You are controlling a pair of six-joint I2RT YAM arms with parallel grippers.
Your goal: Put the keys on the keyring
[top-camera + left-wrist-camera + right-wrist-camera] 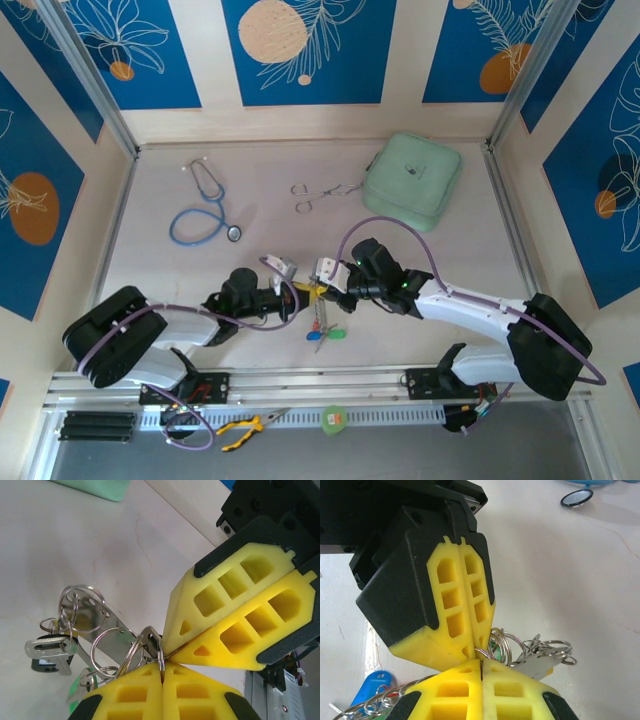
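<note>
— Where the two arms meet near the front of the table, what do they hold?
— Both tools are closed. The left gripper and the right gripper stand tip against tip, and each one pinches the same thin wire ring.
— And the keys, where are they?
— They are in a bunch just under the two grippers; whether they touch the table cannot be told. The right wrist camera shows a blue key low on one side and a silver key on the other. The left wrist camera shows a black key.
— Is the keyring with them?
— Yes. The keyring looks like a long flat metal piece with holes. Several small rings pass through the holes. The pinched ring is close to its end, but whether it goes through a hole cannot be told.
— What else lies on the table?
— A stethoscope, forceps and a green pouch, all well apart from the grippers, at the far side
</note>
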